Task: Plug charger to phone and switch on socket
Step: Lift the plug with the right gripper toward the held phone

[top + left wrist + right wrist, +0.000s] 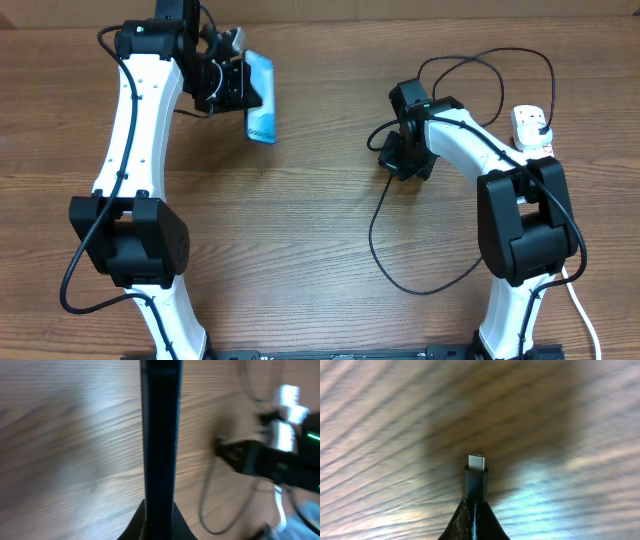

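The phone (pixel 262 95), its light-blue screen showing, is held off the table at the back left with my left gripper (pixel 236 88) shut on one long edge. In the left wrist view the phone (pixel 160 435) appears edge-on as a dark upright bar rising from between the fingers (pixel 137 527). My right gripper (pixel 392 155) is shut on the charger (pixel 372 225) near its tip. The connector tip (pixel 476 462) sticks straight out past the fingers (pixel 492 527), over bare wood. The black cable loops across the table toward the white socket (pixel 530 128) at the far right.
The charger cable forms a wide loop (pixel 415 285) in front of the right arm and smaller loops (pixel 480 60) behind it. The socket's thick white cord (pixel 583 310) runs down the right edge. The two arm bases stand at the front.
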